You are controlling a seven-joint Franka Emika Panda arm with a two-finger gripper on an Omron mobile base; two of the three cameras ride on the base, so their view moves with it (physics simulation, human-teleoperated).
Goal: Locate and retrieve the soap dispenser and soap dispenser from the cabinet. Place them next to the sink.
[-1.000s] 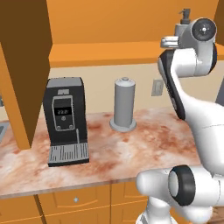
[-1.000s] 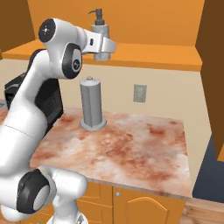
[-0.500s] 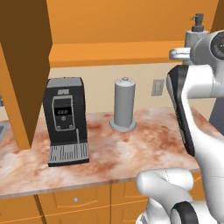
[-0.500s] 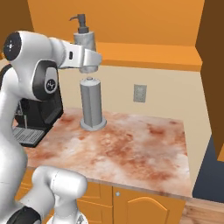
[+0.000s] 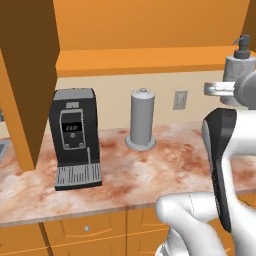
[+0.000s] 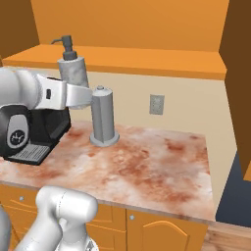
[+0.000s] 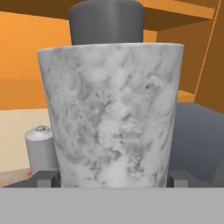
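Compared with half a second back, the arm has swung further: in the right base view the soap dispenser (image 6: 72, 68) used to sit right above the grey cylinder (image 6: 103, 116), now it's off to that cylinder's left, over toward the coffee machine (image 6: 27, 130). In the left base view the bottle has slid out to the far right edge of the picture and sits a bit lower against the orange shelf board (image 5: 140, 61). The counter (image 6: 157, 162), the wall outlet (image 6: 157, 104) and the cylinder all look unmoved.

The bottle itself is the mottled light grey one, marble-looking with white and grey swirls, slightly wider at the top than at the bottom, with a dark grey pump and a little spout sticking out sideways. It's upright, held up in the air at about shelf height, well above the countertop and clear of everything on it. In the hand view the marbled body (image 7: 111, 113) takes up most of the picture with the dark collar on top.

The gripper (image 7: 113, 180) is clamped around the lower part of the bottle. You can just see the dark fingertips (image 7: 47, 179) poking out on either side of the base, pressed against it as far as I can make out, since the very bottom of that view is cut off. From the right base view the hand comes in from the side.
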